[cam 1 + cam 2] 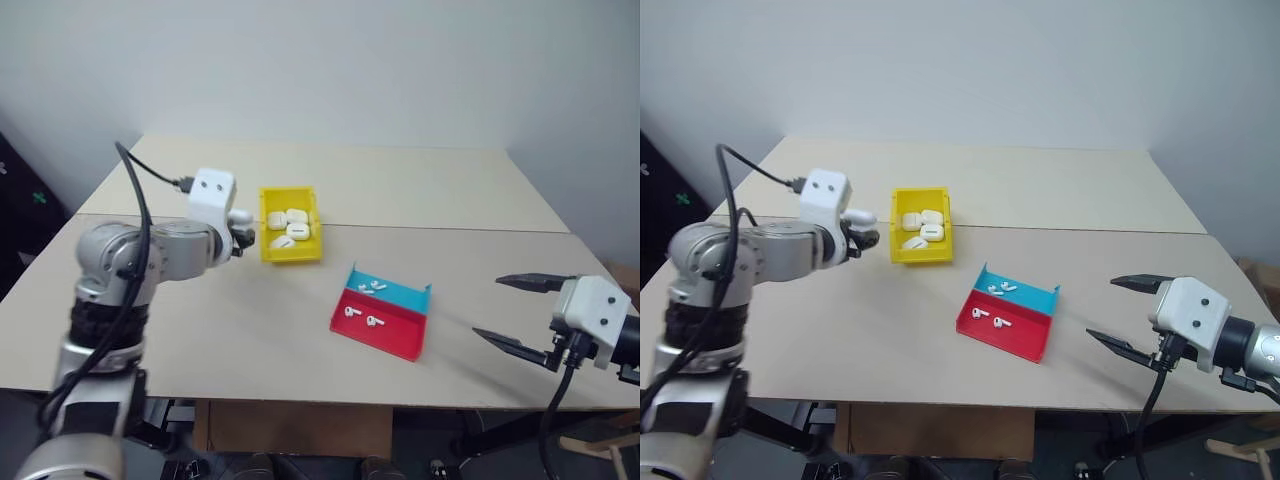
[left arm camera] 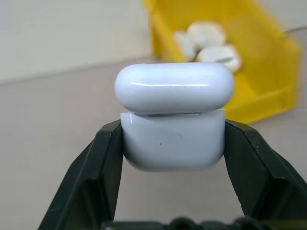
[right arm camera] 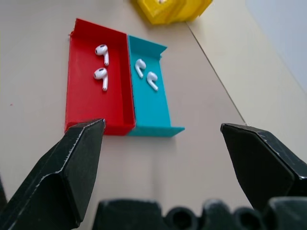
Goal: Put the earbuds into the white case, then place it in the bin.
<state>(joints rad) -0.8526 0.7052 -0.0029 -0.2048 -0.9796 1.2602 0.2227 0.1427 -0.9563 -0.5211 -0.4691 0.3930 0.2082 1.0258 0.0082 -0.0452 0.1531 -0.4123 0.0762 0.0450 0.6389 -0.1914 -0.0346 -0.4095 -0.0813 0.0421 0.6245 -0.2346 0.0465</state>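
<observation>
My left gripper [image 2: 172, 128] is shut on the white case [image 2: 173, 89], held by its lower half off the table. The case's lid sits on top with a thin dark gap under it. The head views show this gripper [image 1: 241, 230] just left of the yellow bin [image 1: 292, 255], which holds several more white cases. Two earbuds [image 3: 101, 62] lie in the red half and two earbuds [image 3: 146, 73] in the blue half of a flat tray [image 1: 388, 343] at the table's middle. My right gripper [image 1: 487, 307] hovers open to the right of the tray, with nothing between its fingers.
The tan table [image 1: 430, 200] has a seam running across it under the bin. Its front edge runs just below the tray and my right gripper. A white wall stands behind, and dark furniture sits off the table's left side.
</observation>
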